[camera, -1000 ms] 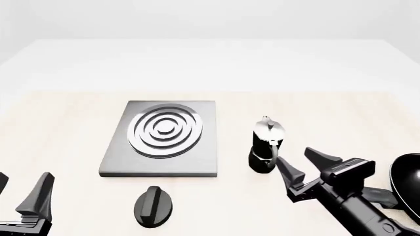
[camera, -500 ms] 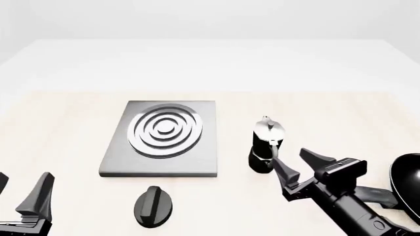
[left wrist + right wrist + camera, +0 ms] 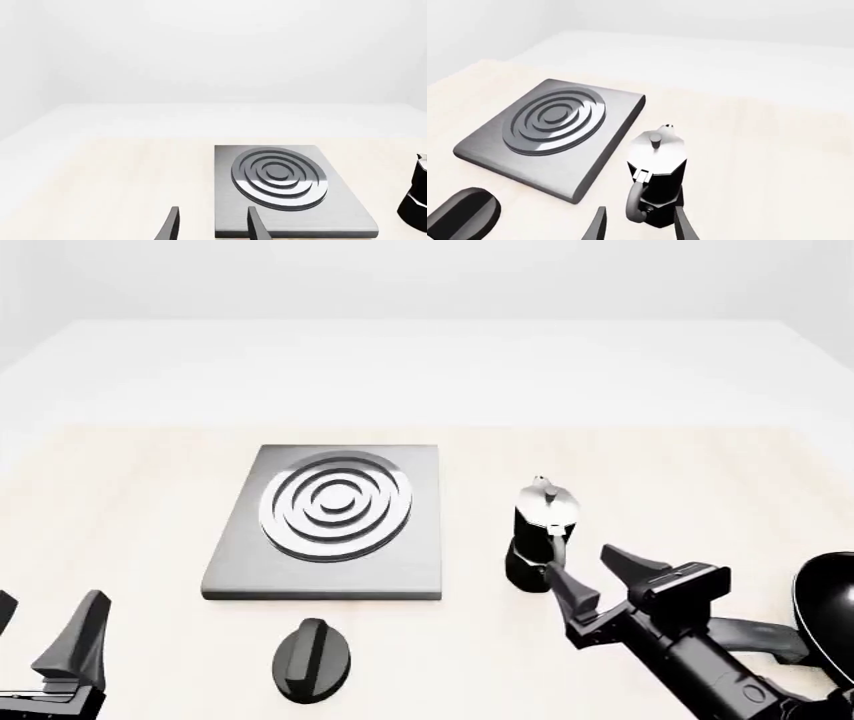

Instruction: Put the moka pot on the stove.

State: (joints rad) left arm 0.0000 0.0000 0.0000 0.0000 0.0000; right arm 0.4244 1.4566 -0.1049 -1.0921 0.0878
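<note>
Moka pot (image 3: 539,536) stands upright on the table (image 3: 641,470), right of centre in the front view, just beside the stove's right edge and not yet on it. Right gripper (image 3: 595,578): jaws spread wide, empty, tips just short of the pot's base and curved handle (image 3: 636,202); in the right wrist view the two fingertips (image 3: 680,227) flank the handle side. Over the last second this gripper has crept to the left and very slightly down towards the pot, so a grasp appears imminent. Left gripper (image 3: 212,226): jaws apart, holding nothing, parked at lower left, unchanged. Stove (image 3: 331,523) lies left of the pot, burner rings bare. Black oval knob (image 3: 311,659) sits below the stove; frying pan (image 3: 827,600) at the right edge.
</note>
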